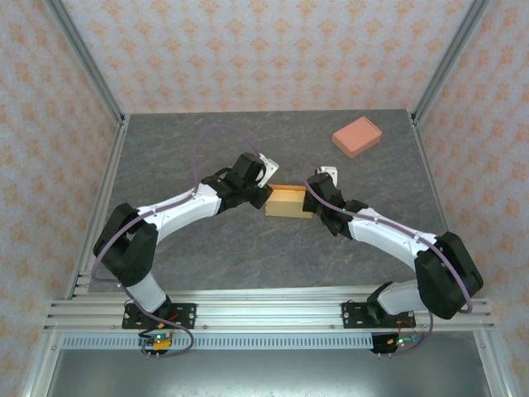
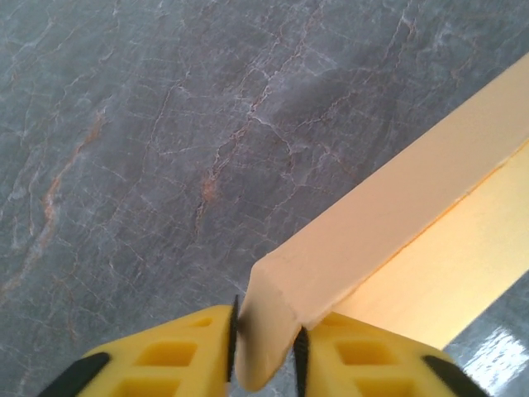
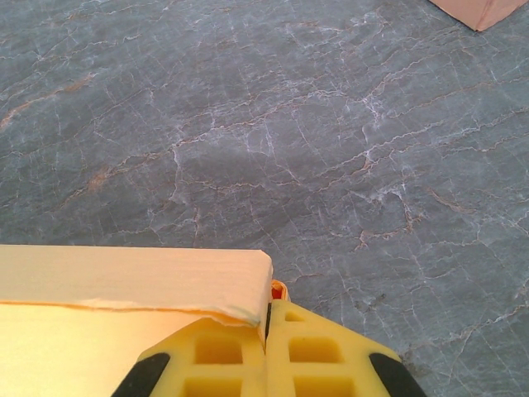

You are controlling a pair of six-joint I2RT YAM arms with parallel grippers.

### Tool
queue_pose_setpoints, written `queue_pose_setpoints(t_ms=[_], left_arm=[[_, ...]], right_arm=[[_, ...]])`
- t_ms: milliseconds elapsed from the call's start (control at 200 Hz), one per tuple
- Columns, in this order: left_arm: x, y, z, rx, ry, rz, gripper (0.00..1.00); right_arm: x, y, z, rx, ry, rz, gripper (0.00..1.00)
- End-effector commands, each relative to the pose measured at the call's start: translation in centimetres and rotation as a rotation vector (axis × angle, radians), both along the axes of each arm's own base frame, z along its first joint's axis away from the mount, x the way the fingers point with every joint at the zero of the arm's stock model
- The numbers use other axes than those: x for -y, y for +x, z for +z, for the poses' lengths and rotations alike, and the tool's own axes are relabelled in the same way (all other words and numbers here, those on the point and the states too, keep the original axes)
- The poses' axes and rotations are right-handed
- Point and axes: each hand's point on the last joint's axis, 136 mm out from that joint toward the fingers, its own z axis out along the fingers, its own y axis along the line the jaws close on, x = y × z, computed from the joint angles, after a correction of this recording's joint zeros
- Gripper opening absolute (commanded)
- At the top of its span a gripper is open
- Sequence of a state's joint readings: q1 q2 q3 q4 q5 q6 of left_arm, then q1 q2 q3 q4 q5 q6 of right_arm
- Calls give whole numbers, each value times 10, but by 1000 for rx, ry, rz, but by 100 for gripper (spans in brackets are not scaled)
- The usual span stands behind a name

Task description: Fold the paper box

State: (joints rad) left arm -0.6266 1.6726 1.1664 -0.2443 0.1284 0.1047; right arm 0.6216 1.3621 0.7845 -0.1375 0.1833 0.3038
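Observation:
The tan paper box (image 1: 288,201) is held up above mid-table between my two grippers. My left gripper (image 1: 266,195) is at the box's left end. In the left wrist view its yellow fingers (image 2: 178,356) are closing on a folded end flap of the paper box (image 2: 388,223), with both pads touching the flap at the left gripper (image 2: 264,351). My right gripper (image 1: 312,198) is at the box's right end. In the right wrist view the right gripper (image 3: 267,322) is shut on the thin end wall of the paper box (image 3: 132,277), and a small orange edge pokes up between the fingertips.
A pink closed box (image 1: 356,136) sits at the back right of the grey marbled table (image 1: 190,248), and its corner (image 3: 479,10) shows in the right wrist view. Patterned walls and metal frame posts enclose the table on three sides.

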Motion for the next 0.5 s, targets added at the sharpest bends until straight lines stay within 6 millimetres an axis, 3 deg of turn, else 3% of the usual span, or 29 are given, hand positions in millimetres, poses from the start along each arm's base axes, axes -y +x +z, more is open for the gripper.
queue_pose_setpoints(t_ms=[0,65,150,295,496], left_arm=[[0,3,5,12,31,-8,16],[4,2,9,6,5,-12,6],[8,2,21,-9,-45,14,0],[20,-3,40,-45,-166,44,0],[33,-8,32,-149,-288,118,0]], right_arm=[[5,-15,-17,-84,-32,5,4],[6,-16,-17,-85,-34,5,4],[6,-16,-17,-84,-35,2,4],[10,-15,-19,-77,-43,-24,4],[11,-13,-21,-74,-56,-35,4]])
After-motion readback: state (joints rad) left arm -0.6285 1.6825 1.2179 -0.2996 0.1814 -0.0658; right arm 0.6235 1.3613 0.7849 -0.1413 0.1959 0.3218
